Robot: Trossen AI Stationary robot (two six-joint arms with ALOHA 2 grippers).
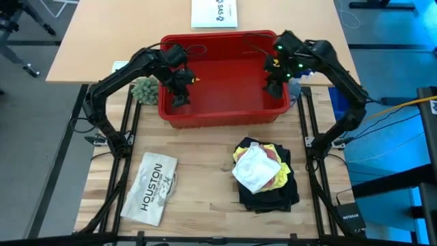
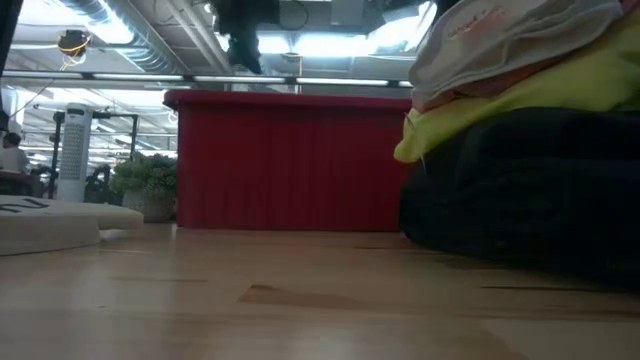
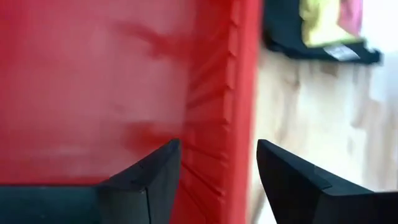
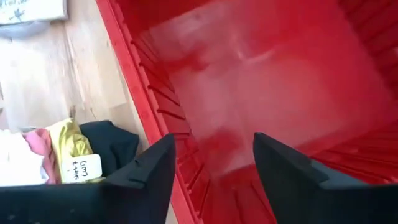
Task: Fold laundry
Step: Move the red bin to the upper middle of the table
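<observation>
The laundry lies in a pile (image 1: 263,174) on the table's near right part. Black trousers (image 1: 270,197) are at the bottom, then the yellow T-shirt (image 1: 279,179), a bit of pink cloth (image 1: 272,156) and the white cloth (image 1: 255,169) on top. In the low view the pile (image 2: 530,150) fills the right side. My left gripper (image 1: 179,98) hangs open above the red basket near its left near corner; in its wrist view (image 3: 217,180) the basket's near wall shows between the fingers. My right gripper (image 1: 273,85) hangs open over the basket's right part (image 4: 214,177). Neither touches any cloth.
The red plastic basket (image 1: 218,117) stands at the table's far middle, with nothing showing inside it. A flat white item printed "HOUSTON" (image 1: 151,188) lies near left. A small green plant (image 1: 143,89) stands left of the basket. Bare wood lies between the HOUSTON item and the pile.
</observation>
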